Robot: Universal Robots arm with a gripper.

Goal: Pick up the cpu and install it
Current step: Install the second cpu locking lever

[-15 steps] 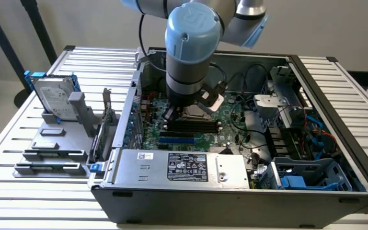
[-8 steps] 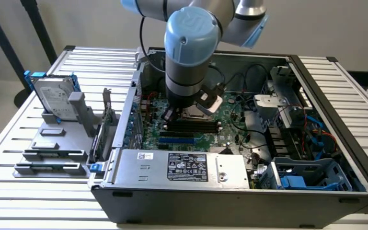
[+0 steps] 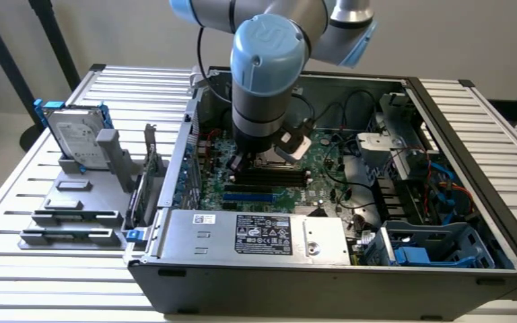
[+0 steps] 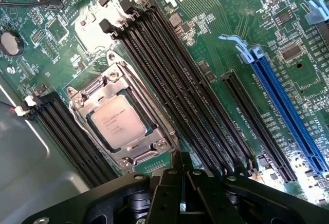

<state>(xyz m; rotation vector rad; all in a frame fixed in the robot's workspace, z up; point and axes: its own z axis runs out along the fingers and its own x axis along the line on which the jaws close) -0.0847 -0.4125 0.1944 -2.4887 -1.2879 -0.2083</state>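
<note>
progress: cpu (image 4: 119,122) seated in the motherboard socket (image 4: 82,102), lower left of wrist frame | claw (image 4: 183,185) pressed together, empty, just beside it | placement looks done

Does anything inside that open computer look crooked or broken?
Nothing stands out. The cpu lies flat and square in its socket frame on the motherboard, and the empty memory slots look intact.

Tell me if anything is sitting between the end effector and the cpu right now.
Nothing visible does. In the wrist view the cpu lies flat in its socket frame on the motherboard, top uncovered, and the shut end effector hangs just beside it, holding nothing.
</note>
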